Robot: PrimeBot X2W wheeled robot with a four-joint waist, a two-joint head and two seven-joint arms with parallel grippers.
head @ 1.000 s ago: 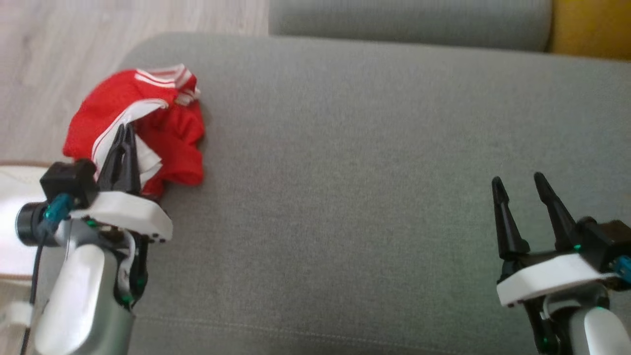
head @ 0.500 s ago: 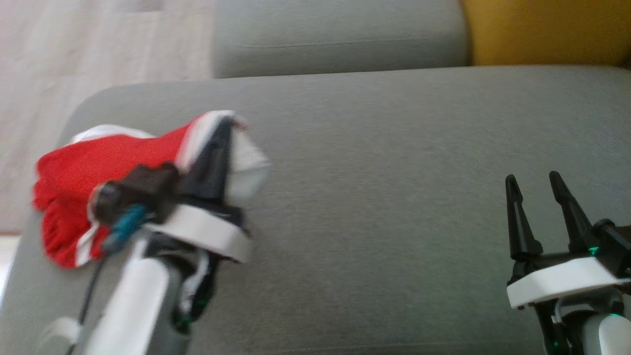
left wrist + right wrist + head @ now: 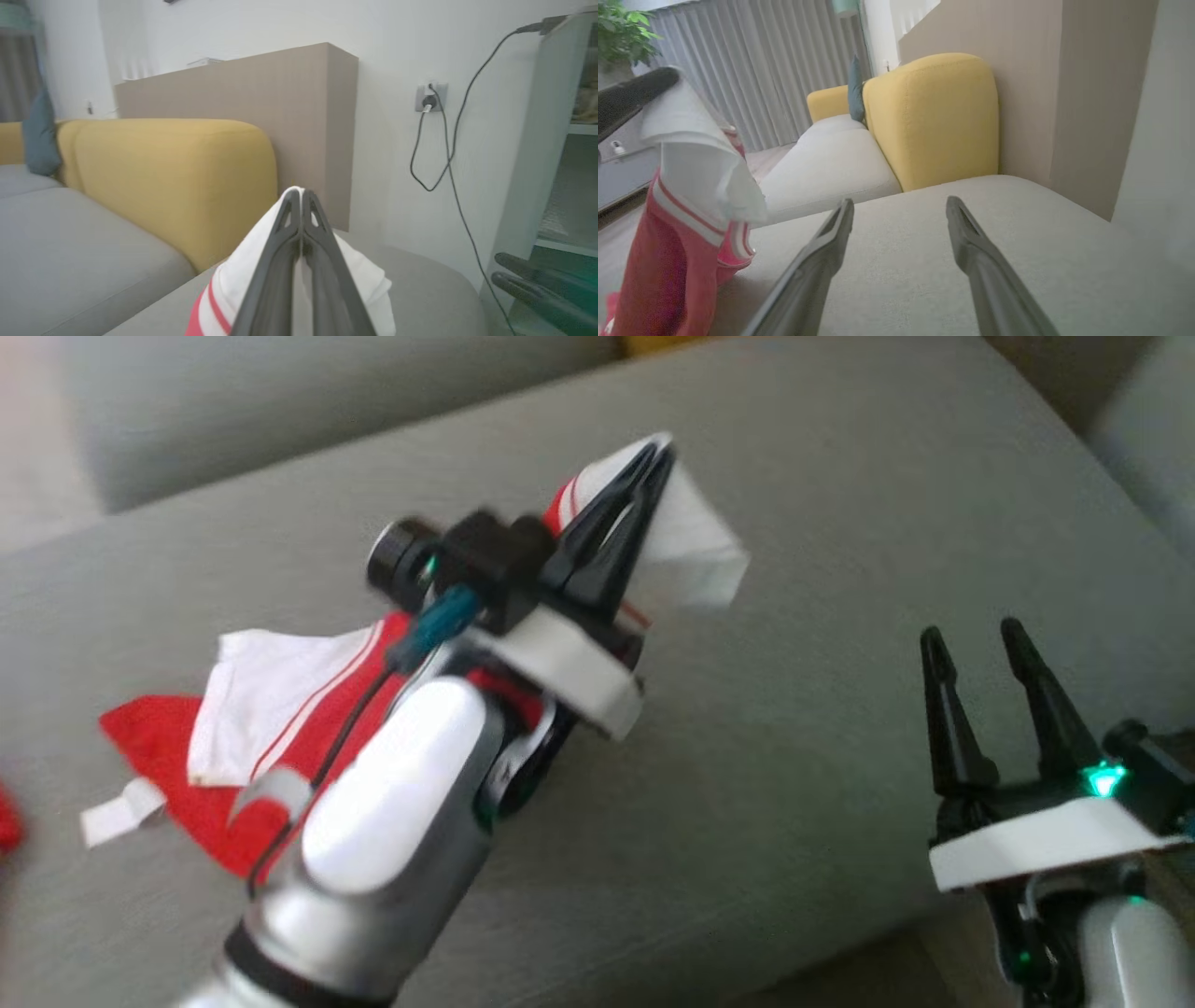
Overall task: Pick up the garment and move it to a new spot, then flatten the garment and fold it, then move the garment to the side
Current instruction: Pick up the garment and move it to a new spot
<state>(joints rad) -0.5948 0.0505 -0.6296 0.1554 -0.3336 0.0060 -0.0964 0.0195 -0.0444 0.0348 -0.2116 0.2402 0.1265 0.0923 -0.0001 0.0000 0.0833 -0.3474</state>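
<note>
No word, number or brand mark can be read in any of the views. A white tab (image 3: 119, 812) sticks out from the red and white garment (image 3: 280, 691) near the left edge of the grey sofa seat (image 3: 794, 728). It may be a sewn-in label, but the head view is too blurred there to show any print.

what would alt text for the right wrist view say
A red and white garment hangs at the left, pinched in the left gripper. The right gripper, jaws open and empty, points across a grey sofa seat toward a yellow backrest.
</note>
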